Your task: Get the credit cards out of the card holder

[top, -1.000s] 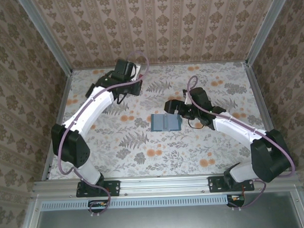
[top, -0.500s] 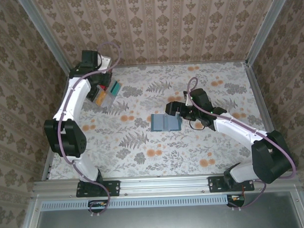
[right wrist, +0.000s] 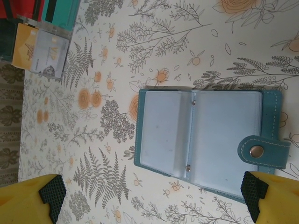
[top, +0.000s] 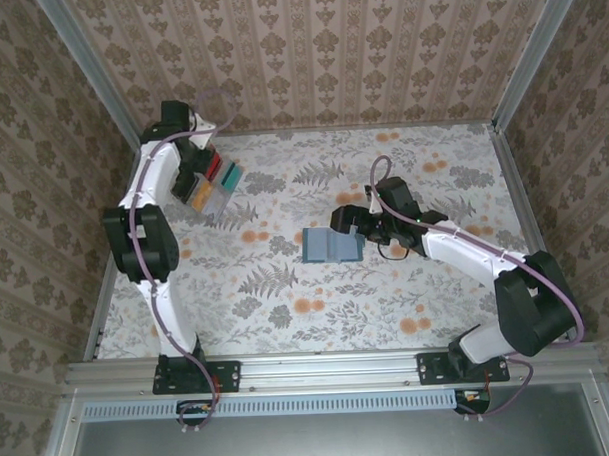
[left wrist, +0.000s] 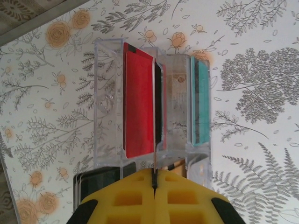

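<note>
Nearest the bases, the card holder [top: 330, 244] is laid open flat in the middle of the table [top: 437, 303]. From the right wrist view its grey-blue pockets look cleaned out, with the snap strap flopped to one side. The right gripper [right wrist: 153, 190] is parked just over the holder's snap edge with its jaws spread wide and nothing held. Pretty much nothing has changed there over the last second. The real change is further back: the left gripper [left wrist: 154, 184] has been swung away from the far middle of the table and out to the far-left corner, so it's now hung right over the clear rack [left wrist: 107, 116]. Its yellow fingers are pressed fully together. A thin edge is seen running up from the seam, but whether that's a card being slotted in or just a rack divider can't be told. The credit cards [left wrist: 138, 107] are stood in the rack, with a red one, a teal card [left wrist: 202, 102] a slot over, and a yellow-orange card [right wrist: 23, 44] and pale grey card [right wrist: 51, 49] picked out from the right wrist. So the job is judged basically done, or down to one last drop-off.
</note>
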Tool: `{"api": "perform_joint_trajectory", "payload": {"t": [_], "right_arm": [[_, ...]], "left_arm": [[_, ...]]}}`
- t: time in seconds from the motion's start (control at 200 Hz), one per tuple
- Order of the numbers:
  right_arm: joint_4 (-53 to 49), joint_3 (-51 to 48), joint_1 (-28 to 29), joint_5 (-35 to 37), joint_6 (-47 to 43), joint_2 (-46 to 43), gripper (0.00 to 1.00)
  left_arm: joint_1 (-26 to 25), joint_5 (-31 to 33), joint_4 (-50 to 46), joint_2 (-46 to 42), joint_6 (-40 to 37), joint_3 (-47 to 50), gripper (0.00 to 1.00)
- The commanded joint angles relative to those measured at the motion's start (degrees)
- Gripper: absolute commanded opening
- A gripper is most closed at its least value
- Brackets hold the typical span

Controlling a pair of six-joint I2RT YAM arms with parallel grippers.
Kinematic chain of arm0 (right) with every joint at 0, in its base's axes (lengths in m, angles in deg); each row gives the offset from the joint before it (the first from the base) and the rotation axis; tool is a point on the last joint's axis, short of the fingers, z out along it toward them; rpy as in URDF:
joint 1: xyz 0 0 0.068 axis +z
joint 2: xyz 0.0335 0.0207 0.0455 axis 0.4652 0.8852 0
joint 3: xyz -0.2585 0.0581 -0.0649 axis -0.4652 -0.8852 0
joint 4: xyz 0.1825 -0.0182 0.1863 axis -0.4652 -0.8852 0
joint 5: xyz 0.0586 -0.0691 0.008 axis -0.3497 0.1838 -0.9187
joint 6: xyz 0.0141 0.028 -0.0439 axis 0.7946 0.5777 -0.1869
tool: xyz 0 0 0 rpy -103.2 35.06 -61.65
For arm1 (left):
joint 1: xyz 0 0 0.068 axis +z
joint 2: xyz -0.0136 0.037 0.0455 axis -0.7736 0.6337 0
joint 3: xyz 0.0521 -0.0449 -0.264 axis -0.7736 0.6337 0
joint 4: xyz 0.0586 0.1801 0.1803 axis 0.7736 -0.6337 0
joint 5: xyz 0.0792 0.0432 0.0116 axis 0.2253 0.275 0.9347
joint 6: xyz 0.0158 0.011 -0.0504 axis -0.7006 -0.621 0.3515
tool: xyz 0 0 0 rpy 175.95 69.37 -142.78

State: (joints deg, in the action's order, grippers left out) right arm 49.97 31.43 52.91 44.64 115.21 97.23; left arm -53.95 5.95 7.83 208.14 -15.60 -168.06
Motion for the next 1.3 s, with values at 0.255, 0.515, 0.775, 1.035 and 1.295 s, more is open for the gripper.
{"api": "perform_joint_trajectory", "payload": {"t": [0.255, 0.515, 0.775, 1.035, 1.295], "right_arm": [[-3.47, 3.76, 3.00, 3.24, 1.45, 2.13, 1.00], [-4.09, 4.82, 3.55, 3.74, 1.76, 2.87, 1.00], [-4.66, 4.94, 3.64, 4.09, 1.67, 2.62, 1.00], [-4.94, 4.93, 3.73, 4.20, 1.74, 2.78, 1.00], [-4.70, 5.49, 3.84, 4.02, 2.11, 3.57, 1.00]], "left_arm": [[0.51, 3.55, -3.06, 4.41, -5.10, -5.10, 0.00], [0.88, 2.82, -7.34, 7.46, -3.67, -7.84, 0.00], [0.81, 3.97, -7.72, 8.94, -3.83, -8.82, 0.03], [0.88, 4.77, -8.84, 10.23, -3.90, -11.49, 0.22], [0.88, 3.89, -8.58, 8.45, -1.65, -14.06, 0.28]]}}
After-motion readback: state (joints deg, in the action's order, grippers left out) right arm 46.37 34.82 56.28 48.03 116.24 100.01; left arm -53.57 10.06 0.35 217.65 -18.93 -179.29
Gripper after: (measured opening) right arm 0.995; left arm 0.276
